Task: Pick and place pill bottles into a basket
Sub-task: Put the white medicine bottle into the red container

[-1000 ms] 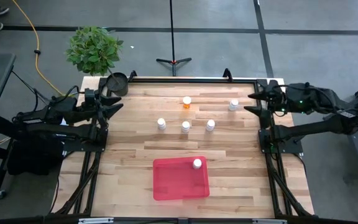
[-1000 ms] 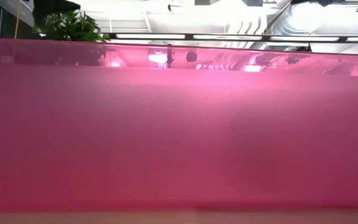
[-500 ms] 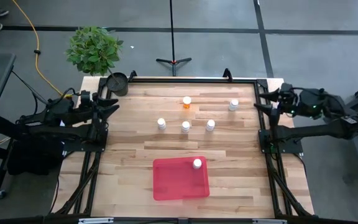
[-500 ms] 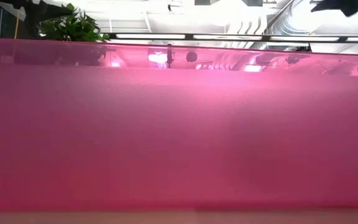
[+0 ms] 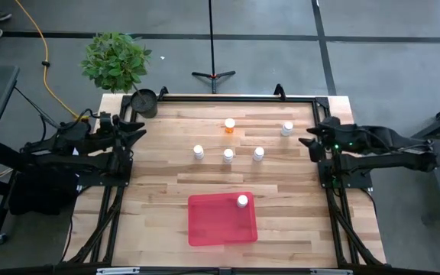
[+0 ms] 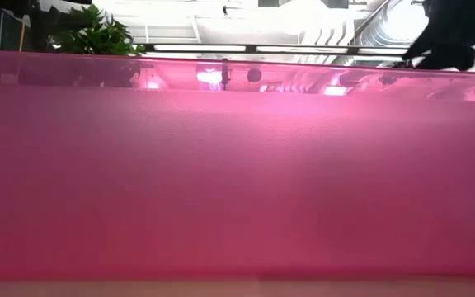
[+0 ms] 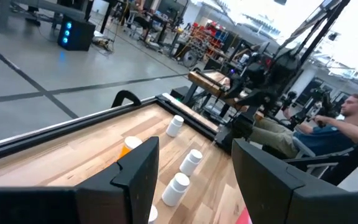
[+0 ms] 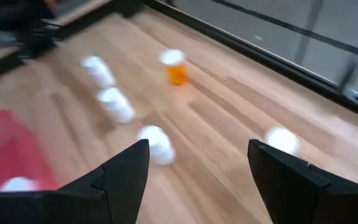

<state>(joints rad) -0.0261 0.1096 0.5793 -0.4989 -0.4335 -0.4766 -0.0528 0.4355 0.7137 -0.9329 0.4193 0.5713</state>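
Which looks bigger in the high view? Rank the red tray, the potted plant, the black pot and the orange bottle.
1. Red tray and potted plant: close in spread, too near to rank.
2. Black pot.
3. Orange bottle, smallest.

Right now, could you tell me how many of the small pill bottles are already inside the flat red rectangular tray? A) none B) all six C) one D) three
C: a single small white pill bottle stands in the flat red rectangular tray, near its far right corner, while the other five are out on the wooden table.
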